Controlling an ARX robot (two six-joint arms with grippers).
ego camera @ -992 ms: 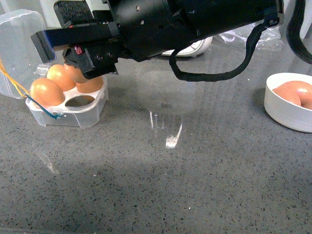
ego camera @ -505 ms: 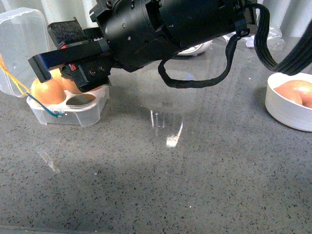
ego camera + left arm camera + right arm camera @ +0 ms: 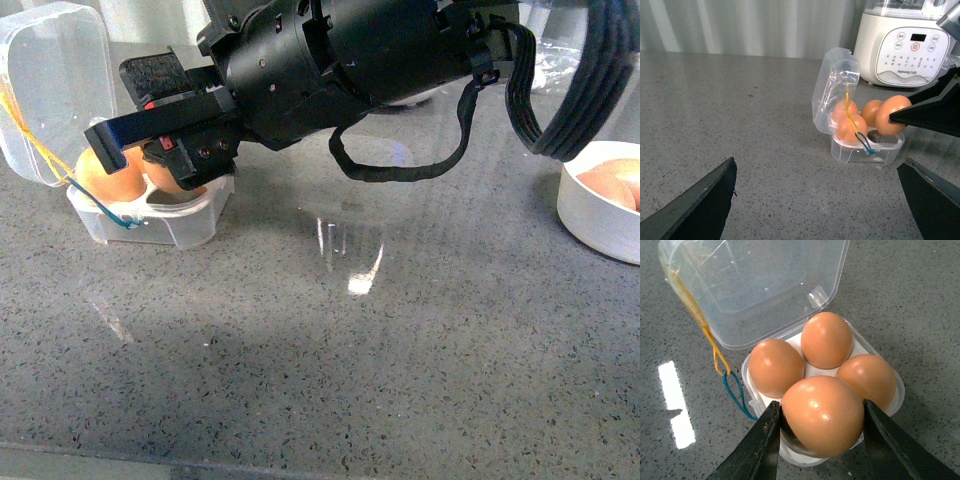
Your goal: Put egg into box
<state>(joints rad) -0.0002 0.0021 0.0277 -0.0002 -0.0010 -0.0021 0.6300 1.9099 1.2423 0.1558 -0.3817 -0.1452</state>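
My right gripper (image 3: 820, 407) is shut on the egg (image 3: 822, 426), a smooth orange-brown one, with one finger on each side. It holds the egg just above the near cell of the box (image 3: 894, 402), a clear plastic case with its lid (image 3: 760, 285) open and yellow and blue cords hanging. Three other brown eggs fill the remaining cells. In the front view the right gripper (image 3: 150, 160) reaches over the box (image 3: 190, 228) at the left. The left wrist view shows the egg (image 3: 892, 114) over the box (image 3: 860, 154). My left gripper (image 3: 817, 200) is open, empty and well short of the box.
A round white bowl (image 3: 600, 220) holding brown eggs stands at the right edge of the grey speckled counter. A white kitchen appliance (image 3: 910, 45) stands behind the box. The right arm and its black cables span the top of the front view.
My right gripper has come down and nearer with the egg, and now covers the box's empty cell. The front view's framing has shifted a little.
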